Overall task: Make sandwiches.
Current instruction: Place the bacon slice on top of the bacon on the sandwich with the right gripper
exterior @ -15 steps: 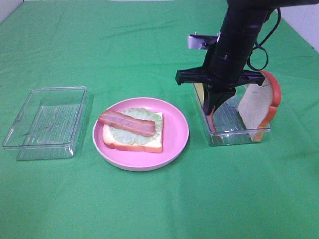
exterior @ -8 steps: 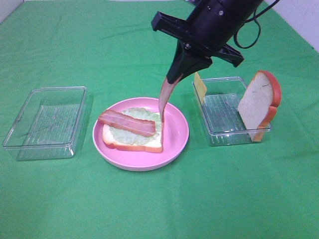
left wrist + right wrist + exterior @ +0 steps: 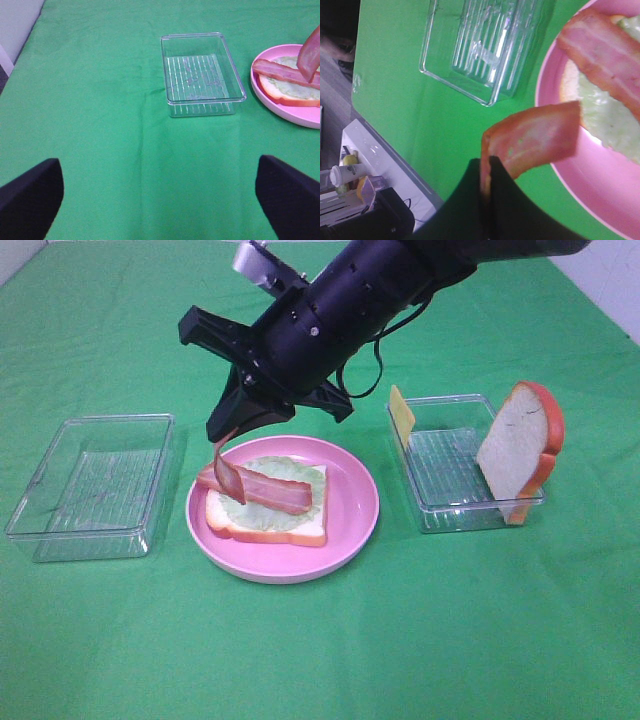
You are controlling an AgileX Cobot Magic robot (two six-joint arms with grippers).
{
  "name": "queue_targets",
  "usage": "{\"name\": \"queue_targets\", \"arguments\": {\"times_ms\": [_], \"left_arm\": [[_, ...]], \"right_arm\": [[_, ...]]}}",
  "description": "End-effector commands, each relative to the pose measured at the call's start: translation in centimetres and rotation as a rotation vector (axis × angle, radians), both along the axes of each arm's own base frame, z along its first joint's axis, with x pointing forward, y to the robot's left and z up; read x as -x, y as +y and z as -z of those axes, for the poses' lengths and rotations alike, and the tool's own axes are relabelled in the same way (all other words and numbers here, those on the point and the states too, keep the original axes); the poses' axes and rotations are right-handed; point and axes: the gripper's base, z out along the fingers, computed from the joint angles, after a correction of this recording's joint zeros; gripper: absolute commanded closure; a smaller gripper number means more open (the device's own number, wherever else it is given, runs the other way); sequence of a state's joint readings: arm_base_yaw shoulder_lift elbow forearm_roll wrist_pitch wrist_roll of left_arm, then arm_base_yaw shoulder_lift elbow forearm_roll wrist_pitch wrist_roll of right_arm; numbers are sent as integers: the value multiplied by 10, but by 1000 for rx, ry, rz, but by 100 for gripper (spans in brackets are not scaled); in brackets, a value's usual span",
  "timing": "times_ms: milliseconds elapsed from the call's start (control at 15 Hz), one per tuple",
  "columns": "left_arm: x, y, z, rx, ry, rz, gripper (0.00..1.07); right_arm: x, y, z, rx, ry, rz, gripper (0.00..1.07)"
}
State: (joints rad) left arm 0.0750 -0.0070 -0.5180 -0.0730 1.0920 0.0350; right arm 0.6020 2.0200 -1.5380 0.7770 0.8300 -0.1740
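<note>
On the pink plate (image 3: 350,530) lies the sandwich base (image 3: 265,515): a bread slice with lettuce and one bacon strip (image 3: 270,490) across it. My right gripper (image 3: 222,435) reaches across the plate's left side, shut on a second bacon strip (image 3: 227,476) that hangs down over the left end of the first. In the right wrist view the gripper (image 3: 486,165) pinches that strip (image 3: 535,140) beside the plate (image 3: 580,200). My left gripper (image 3: 157,165) is open over bare cloth, well short of the empty tray (image 3: 202,72).
An empty clear tray (image 3: 95,485) sits left of the plate. The right clear tray (image 3: 470,505) holds a yellow cheese square (image 3: 401,412) leaning at its far left end and a bread slice (image 3: 520,450) standing against its right end. Green cloth covers the table.
My right arm has lifted the second bacon strip out of the right tray and swung it left, from above the tray to over the plate's left side. The left gripper has not moved.
</note>
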Motion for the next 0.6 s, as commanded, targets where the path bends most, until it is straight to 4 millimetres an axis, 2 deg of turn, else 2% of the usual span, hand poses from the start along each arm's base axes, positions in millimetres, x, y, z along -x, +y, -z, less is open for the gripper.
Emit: {"name": "queue_targets", "arguments": {"times_ms": [67, 200, 467, 600], "left_arm": [[1, 0, 0, 9, -27, -1, 9], [1, 0, 0, 9, -27, -1, 9], [1, 0, 0, 9, -27, -1, 9], [1, 0, 0, 9, -27, -1, 9]], "right_arm": [[-5, 12, 6, -57, 2, -16, 107], [-11, 16, 14, -56, 1, -17, 107], [-20, 16, 47, 7, 16, -11, 107], [-21, 13, 52, 58, -1, -30, 107]]}}
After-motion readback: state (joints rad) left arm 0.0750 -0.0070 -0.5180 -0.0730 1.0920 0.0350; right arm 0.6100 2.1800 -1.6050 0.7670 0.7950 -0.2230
